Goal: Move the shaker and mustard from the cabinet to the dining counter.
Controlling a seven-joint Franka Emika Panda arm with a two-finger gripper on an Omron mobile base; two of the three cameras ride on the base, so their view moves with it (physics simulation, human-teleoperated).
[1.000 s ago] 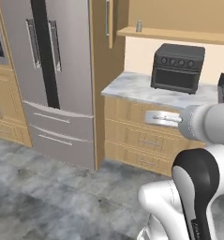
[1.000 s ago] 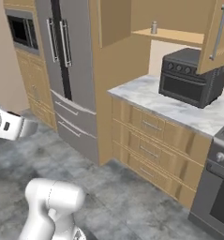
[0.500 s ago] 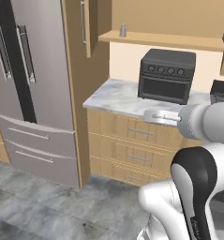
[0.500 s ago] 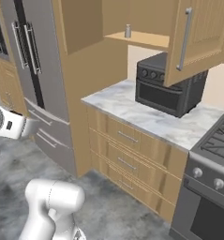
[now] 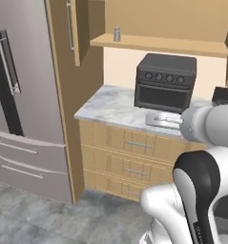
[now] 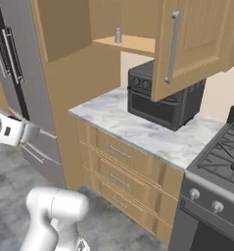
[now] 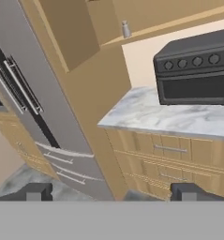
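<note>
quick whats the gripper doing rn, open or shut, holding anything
gripper: open, jaws wide apart, holding nothing; the shaker sits on the cabinet shelf.

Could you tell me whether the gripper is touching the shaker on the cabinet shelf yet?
Apart. In the hand view the gripper is open and empty at the bottom, while the shaker stands far off on the cabinet shelf.

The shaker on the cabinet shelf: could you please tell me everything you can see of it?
The shaker is a small grey cylinder with a narrower capped top, looking like dull metal. It stands upright and alone near the left end of the open cabinet's wooden shelf, above the marble countertop and left of the black oven. Only the shelf touches it.
</note>
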